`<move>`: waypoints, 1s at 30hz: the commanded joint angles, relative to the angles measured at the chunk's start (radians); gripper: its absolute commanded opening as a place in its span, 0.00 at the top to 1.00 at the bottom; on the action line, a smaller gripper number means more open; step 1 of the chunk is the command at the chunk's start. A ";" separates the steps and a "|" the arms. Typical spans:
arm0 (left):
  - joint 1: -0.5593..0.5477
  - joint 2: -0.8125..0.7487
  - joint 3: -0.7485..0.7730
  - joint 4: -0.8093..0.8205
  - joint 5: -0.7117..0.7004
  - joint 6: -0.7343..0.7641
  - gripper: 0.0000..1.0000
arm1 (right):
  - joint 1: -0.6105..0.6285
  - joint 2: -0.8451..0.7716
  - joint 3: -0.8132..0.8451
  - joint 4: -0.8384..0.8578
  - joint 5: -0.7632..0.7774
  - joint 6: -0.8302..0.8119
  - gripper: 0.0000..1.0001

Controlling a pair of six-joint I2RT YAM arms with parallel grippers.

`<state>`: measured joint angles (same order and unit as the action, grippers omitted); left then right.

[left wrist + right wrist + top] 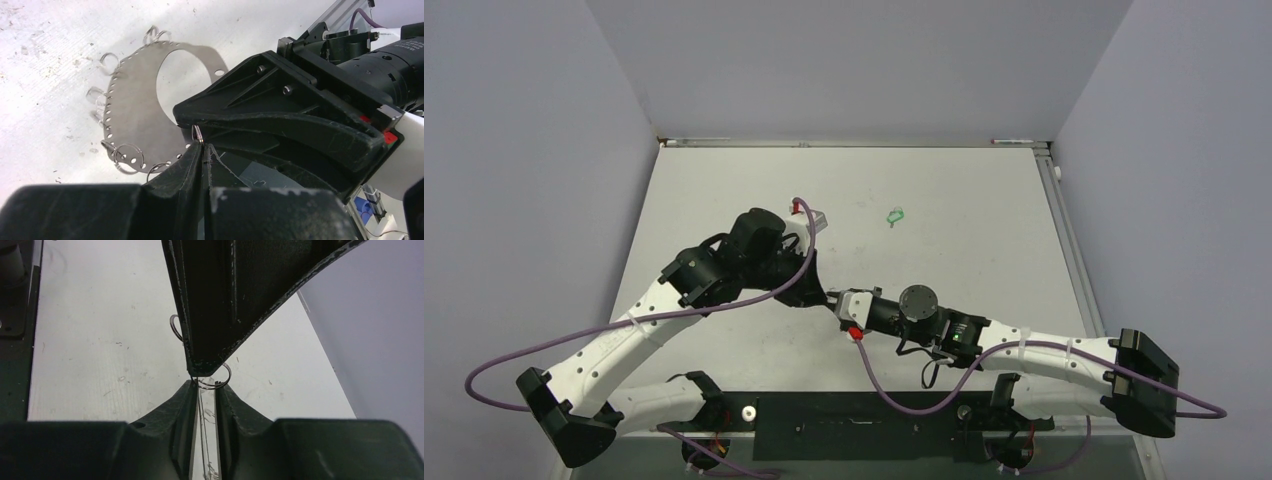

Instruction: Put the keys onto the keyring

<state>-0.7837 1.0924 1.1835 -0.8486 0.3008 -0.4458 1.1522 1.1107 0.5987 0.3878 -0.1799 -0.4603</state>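
Keyring [135, 100] hold, apparently: left gripper [203, 148] clenched on rim, right gripper [205, 387] narrowly parted astride it; next, likely grip keyring with right gripper.

white arm links [614, 345], black joints [919, 303], purple cables [574, 331], red markings [854, 333].

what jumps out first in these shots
Two claws meet tip to tip: the left claw, shut, and the right claw, with a small wire loop between their tips. Beside them is the big grey keyring, holes and loops along its rim. The tiny green key sits alone farther back on the table.
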 commanded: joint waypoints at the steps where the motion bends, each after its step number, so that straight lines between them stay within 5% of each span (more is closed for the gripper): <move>1: -0.003 -0.021 0.007 0.051 0.028 -0.016 1.00 | -0.005 0.004 0.044 0.037 -0.028 0.003 0.86; 9: -0.005 -0.021 -0.001 0.051 0.030 -0.021 1.00 | -0.005 0.001 0.051 0.021 -0.026 0.012 0.95; 22: -0.005 -0.009 -0.012 0.072 0.054 -0.033 1.00 | -0.006 -0.027 0.024 0.049 -0.061 0.051 0.94; 30: -0.005 -0.017 -0.003 0.079 0.046 -0.037 1.00 | -0.008 -0.004 0.049 0.024 -0.047 0.086 0.66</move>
<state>-0.7837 1.0897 1.1671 -0.8261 0.3183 -0.4679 1.1461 1.1118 0.6006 0.3553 -0.2157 -0.3981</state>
